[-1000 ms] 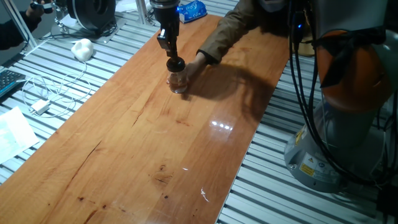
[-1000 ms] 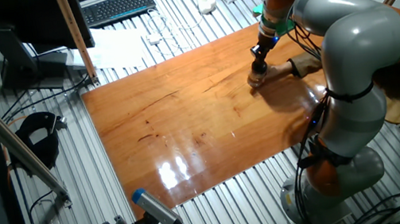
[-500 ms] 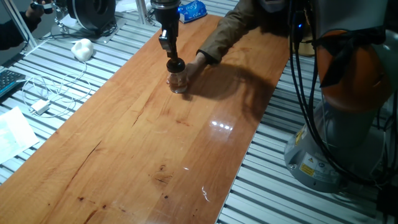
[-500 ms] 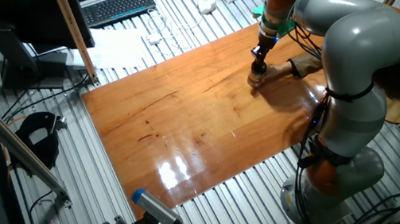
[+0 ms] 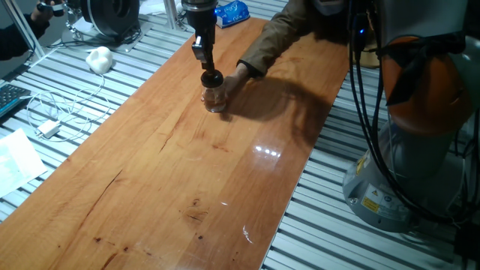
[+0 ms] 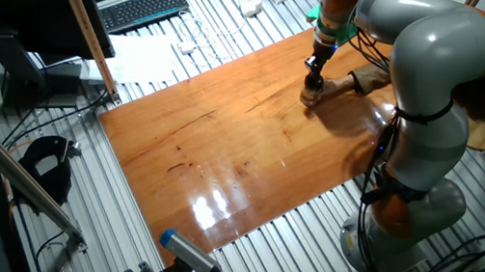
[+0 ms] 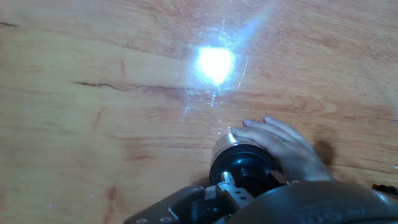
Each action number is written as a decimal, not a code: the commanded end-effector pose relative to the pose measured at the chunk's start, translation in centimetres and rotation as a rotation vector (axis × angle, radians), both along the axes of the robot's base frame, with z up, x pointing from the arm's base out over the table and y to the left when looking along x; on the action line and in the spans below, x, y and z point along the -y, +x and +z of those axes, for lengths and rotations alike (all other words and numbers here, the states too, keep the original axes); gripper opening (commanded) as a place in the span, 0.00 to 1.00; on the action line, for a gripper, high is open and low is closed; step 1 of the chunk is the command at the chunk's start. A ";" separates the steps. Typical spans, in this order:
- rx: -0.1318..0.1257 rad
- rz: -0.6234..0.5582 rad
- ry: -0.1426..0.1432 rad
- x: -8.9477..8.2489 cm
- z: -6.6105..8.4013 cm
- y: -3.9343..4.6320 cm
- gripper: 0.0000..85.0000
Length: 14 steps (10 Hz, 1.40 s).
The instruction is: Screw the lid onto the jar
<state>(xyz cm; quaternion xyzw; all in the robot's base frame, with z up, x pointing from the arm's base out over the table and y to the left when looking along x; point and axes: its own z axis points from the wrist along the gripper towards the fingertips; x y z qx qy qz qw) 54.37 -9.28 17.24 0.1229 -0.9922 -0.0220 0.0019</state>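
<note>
Jar (image 5: 216, 100) standing on the table (image 5: 172, 172) near its far end, lid (image 5: 212, 77) on top of the jar, gripper (image 5: 208, 67) directly above on the lid, a person's hand (image 7: 287, 151) against the jar's side, keyboard (image 6: 143, 8) well beyond the table

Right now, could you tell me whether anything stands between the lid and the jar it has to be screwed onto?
Nothing visible does: the lid sits on top of the jar, under the gripper. A person's hand steadies the jar from beside it.

No text can be read; the yellow label (image 5: 372, 204) on the robot base at lower right is blurred.
</note>
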 end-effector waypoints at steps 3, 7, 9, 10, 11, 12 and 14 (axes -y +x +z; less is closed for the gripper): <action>0.000 -0.009 -0.002 0.0 0.0 -0.01 0.60; 0.001 0.013 -0.022 -0.5 0.6 0.42 0.60; -0.007 0.047 -0.059 -1.1 0.9 0.96 0.40; -0.008 0.047 -0.056 -1.1 0.7 0.94 0.40; -0.008 0.047 -0.052 -1.1 0.4 0.93 0.40; -0.008 0.049 -0.050 -1.1 0.2 0.93 0.40; -0.008 0.049 -0.047 -1.1 0.0 0.79 0.40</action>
